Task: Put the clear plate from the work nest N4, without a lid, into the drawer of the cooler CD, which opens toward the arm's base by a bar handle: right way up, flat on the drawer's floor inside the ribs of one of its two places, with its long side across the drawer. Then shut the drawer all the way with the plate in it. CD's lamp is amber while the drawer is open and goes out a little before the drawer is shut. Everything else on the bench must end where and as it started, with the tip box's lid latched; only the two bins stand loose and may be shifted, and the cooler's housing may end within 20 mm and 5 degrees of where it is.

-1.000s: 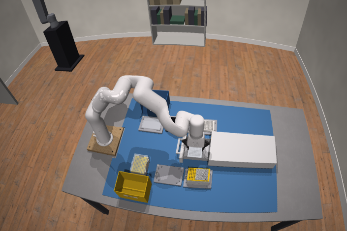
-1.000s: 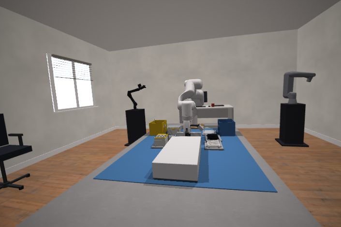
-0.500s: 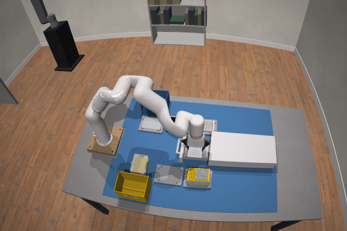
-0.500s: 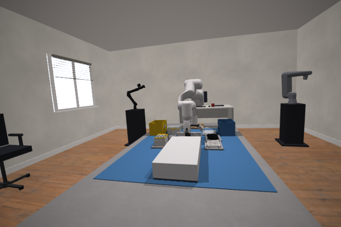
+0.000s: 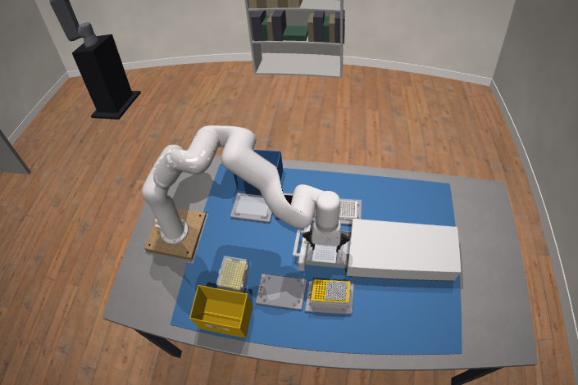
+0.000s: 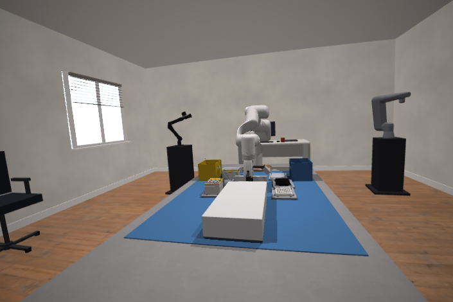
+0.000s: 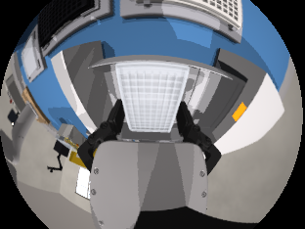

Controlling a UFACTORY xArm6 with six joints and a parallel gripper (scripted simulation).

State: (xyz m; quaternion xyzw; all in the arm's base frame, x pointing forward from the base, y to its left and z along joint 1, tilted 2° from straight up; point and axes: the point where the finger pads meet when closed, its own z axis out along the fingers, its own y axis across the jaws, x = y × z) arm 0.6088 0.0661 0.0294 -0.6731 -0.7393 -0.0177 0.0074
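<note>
Top view, arm: the white six-joint arm (image 5: 252, 168) reaches from its cork-brown base plate (image 5: 197, 247) across the blue mat (image 5: 389, 313) on the grey bench (image 5: 493, 272)
Top view, gripper: the black-fingered gripper (image 5: 324, 248) points down over the open white drawer (image 5: 300, 258) of the long white cooler housing (image 5: 402, 248)
Top view, plate: the clear gridded well plate (image 5: 324, 254) sits pinched between the fingers, inside the drawer's outline, long side across the drawer
Top view, surroundings: a yellow open bin (image 5: 220, 310) and a dark blue open bin (image 5: 273, 163) stand on the mat; an empty grey work nest (image 5: 281, 291) lies between a pale yellow tip box (image 5: 232, 273) and a yellow-framed rack (image 5: 329, 291)
Exterior view, arm: the wrist hangs vertical just behind the cooler's far end; the plate itself is too small to make out
Wrist view, grasp: both dark fingers press the plate's (image 7: 152, 95) two long sides; whether the plate rests on the drawer floor cannot be told
Wrist view, lamp: an amber patch (image 7: 239, 111) shows at right
</note>
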